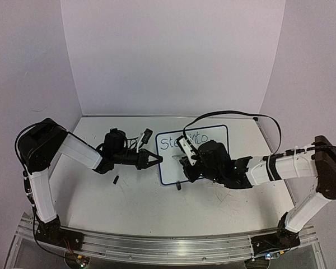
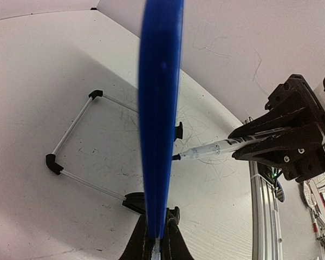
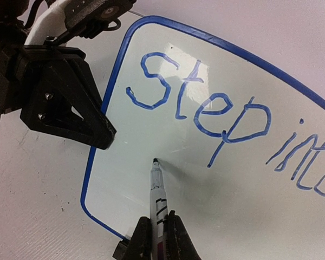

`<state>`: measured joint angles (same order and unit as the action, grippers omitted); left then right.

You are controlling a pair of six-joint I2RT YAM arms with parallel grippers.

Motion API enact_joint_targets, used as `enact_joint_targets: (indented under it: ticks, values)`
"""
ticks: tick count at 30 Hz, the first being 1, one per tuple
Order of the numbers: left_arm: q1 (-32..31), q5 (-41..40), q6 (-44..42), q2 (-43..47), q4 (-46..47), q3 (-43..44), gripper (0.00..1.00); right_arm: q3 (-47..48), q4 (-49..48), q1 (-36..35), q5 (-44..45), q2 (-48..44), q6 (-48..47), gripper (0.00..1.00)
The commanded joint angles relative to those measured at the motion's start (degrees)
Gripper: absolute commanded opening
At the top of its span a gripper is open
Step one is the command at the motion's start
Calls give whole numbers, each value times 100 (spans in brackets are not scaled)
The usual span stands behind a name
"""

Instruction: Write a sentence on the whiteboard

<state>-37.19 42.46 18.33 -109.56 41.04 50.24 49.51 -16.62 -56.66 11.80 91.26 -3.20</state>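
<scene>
The whiteboard (image 1: 169, 165) stands on the table with a thin blue frame (image 3: 100, 122). It carries blue handwriting, "Step" (image 3: 200, 103) and "into" (image 3: 309, 162), on one line near the top; the words also show in the top view (image 1: 182, 140). My left gripper (image 1: 157, 159) is shut on the board's left edge, the frame (image 2: 160, 108) running up from between its fingers (image 2: 158, 230). My right gripper (image 3: 158, 233) is shut on a marker (image 3: 157, 187). The marker tip rests on the blank board below "Step". In the left wrist view the marker (image 2: 211, 150) meets the board.
The board's wire stand (image 2: 76, 141) and black feet (image 2: 177, 131) rest on the scribbled tabletop. A small black piece (image 1: 116, 180) lies left of the board. A small white and black camera is mounted on the left gripper. A black cable (image 1: 229, 114) arcs over the right arm.
</scene>
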Motion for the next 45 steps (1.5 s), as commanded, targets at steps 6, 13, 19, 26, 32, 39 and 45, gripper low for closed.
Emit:
enact_joint_targets:
  ticks: [6, 13, 19, 26, 32, 39, 45]
  values:
    - [10, -247, -202, 49, -103, -1, 0, 307, -143, -28, 127, 188, 66, 0]
    - [10, -247, -216, 57, -119, -11, 0, 399, -148, -29, 36, 284, 66, 0]
    - [21, -247, -221, 58, -123, -22, 0, 398, -120, -23, -114, 333, 123, 0]
    - [28, -260, -233, 64, -123, -23, 0, 355, -45, -53, -197, 340, 160, 0]
    - [30, -271, -234, 80, -135, -53, 0, 269, 21, -80, -181, 294, 188, 0]
    - [35, -283, -234, 76, -141, -54, 0, 229, 83, -77, -106, 241, 188, 0]
    - [36, -292, -247, 64, -156, -64, 0, 177, 123, -80, -55, 198, 196, 0]
